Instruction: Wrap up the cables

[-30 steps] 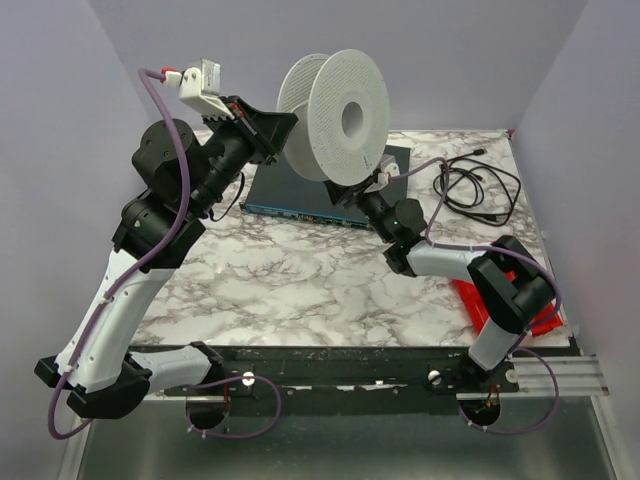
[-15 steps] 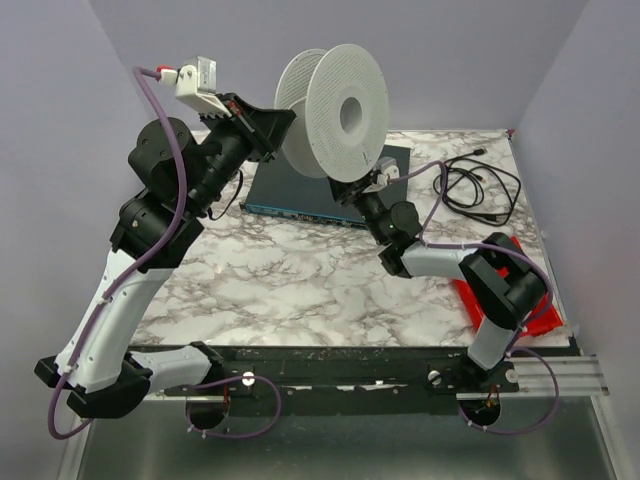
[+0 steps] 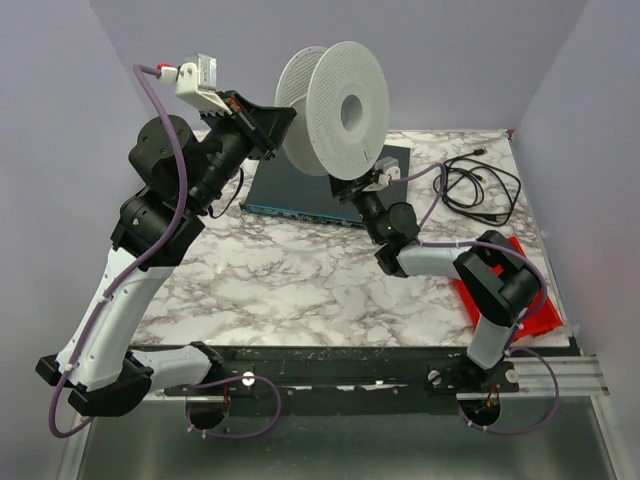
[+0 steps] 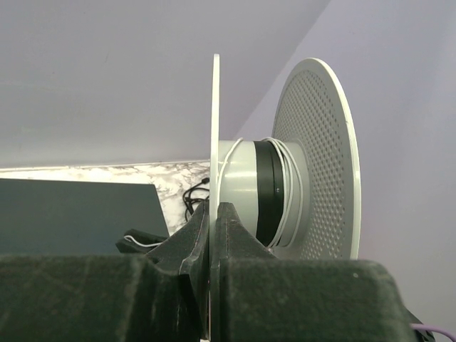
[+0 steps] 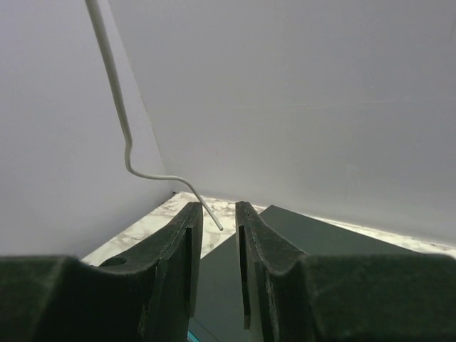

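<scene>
Left pincer (image 3: 284, 120), top view: clamped shut on the near flange of the white spool (image 3: 335, 100), which it holds in the air on edge, axis roughly level. The left arm is reared high, elbow bent, forearm reaching up and to the right. The spool sits just beyond its fingertips, above a dark flat box (image 3: 300, 190). Right pincer (image 3: 348, 186) sits just below the spool's lower rim, with its arm folded low over the table (image 3: 280, 270) and the wrist turned upward. Black cords (image 3: 480, 185) lie well off to that pincer's right, apart from it. The white wire is too thin to make out here. Left wrist view: left pincer (image 4: 214, 214) closed on the thin flange edge, one finger on each side, no gap. Past the fingertips the white wire (image 4: 288, 189) lies in a handful of turns on the grey hub (image 4: 239, 185), bunched toward the far perforated flange; one strand crosses back toward the gripped flange. Right wrist view: right pincer (image 5: 218, 208) has its jaws apart with a clear gap and grips nothing. The white wire (image 5: 107, 71) comes down from above-left of this pincer, kinks, and its loose end stops at the gap by the fingertips; whether it is between them or in front I cannot tell. Judgement: winding has begun, with few turns on; the free tail is not yet caught or laid onto the hub.
</scene>
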`<state>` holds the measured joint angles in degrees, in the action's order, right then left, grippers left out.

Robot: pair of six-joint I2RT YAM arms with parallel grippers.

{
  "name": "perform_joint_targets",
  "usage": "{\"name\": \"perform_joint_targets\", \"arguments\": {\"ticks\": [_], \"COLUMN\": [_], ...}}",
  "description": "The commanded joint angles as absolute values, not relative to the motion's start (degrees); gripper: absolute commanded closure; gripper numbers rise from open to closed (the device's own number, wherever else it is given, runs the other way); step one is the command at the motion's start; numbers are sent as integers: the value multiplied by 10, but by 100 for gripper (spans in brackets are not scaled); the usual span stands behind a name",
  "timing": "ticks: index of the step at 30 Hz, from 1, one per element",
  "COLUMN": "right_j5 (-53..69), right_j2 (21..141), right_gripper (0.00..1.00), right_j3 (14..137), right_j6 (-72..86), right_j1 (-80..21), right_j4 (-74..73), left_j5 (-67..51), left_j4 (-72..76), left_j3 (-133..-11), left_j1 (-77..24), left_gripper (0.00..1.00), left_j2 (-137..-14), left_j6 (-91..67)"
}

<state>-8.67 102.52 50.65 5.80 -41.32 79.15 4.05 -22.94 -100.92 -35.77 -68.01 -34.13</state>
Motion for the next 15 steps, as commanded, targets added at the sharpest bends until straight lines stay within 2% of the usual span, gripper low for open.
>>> {"name": "perform_joint_targets", "arguments": {"ticks": [1,9,15], "right_j5": [-115,-111,-117], "right_j2": [1039,1041,1042], "right_gripper": [68,69,78], "right_j3": [526,533,538], "right_j6": [56,43,40], "right_j1": [-420,-422,-424], "right_j4": [836,833,836], "left_j5": [56,54,51], "left_j4": [-194,-195,-198], "left_j3": [-1042,-1052,-1053], "left_j1": [-361,-361,-361], "left_gripper": [100,100,100], "left_j2": [-675,-685,-688], "left_j6": [-355,-360,-364]}}
